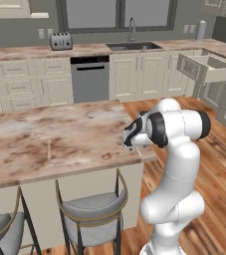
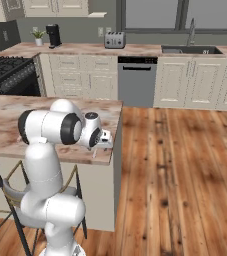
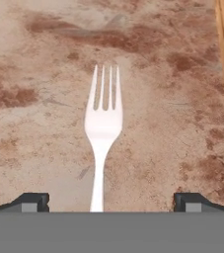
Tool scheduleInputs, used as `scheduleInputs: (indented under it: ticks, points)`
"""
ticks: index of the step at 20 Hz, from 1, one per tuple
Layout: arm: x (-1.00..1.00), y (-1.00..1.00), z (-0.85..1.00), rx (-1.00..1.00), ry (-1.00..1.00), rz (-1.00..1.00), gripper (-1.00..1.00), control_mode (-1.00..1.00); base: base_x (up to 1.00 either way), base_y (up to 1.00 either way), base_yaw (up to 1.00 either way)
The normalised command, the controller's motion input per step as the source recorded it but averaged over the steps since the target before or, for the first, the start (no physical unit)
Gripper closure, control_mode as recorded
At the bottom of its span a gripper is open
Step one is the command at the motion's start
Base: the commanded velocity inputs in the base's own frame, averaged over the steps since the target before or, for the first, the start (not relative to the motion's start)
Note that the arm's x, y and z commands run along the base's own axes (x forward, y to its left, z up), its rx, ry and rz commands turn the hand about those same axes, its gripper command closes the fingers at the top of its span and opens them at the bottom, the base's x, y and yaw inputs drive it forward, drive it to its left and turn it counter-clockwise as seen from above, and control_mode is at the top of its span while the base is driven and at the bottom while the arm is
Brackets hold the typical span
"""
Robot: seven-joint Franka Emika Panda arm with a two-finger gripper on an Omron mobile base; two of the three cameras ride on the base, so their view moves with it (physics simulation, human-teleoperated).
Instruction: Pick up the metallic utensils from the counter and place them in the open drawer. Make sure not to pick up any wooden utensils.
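The gripper point(image 3: 111, 202) hangs over the counter's point(image 1: 59, 134) right edge, jaws wide and empty, the white fork point(image 3: 102, 123) lying between them. A wooden stick point(image 1: 49, 149) lies further left on the counter. Far back right, the drawer point(image 1: 206, 67) stands open; its contents cannot be seen.

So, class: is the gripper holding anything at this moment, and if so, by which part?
Nothing is held. The gripper is open, its fingertips apart on either side of the white fork lying flat on the counter.
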Motion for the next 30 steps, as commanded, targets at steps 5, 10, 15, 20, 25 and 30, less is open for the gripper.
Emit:
scheduleInputs:
  ticks: [5,10,15,20,25,30]
  points:
    - [0.00,0.00,-0.43,0.00,0.00,0.00,-1.00,-1.00,0.00,0.00,0.00]
    - [0.05,0.00,-0.46,0.00,0.00,0.00,-1.00,-1.00,0.00,0.00,0.00]
    - [0.01,0.01,-0.61,0.00,0.00,0.00,1.00,-1.00,0.00,0.00,0.00]
    - [0.07,0.00,-0.63,0.00,0.00,0.00,1.00,-1.00,0.00,0.00,0.00]
    - [0.07,0.00,-0.45,0.00,0.00,0.00,1.00,-1.00,0.00,0.00,0.00]
    - [0.00,0.00,-0.36,0.00,0.00,0.00,1.00,-1.00,0.00,0.00,0.00]
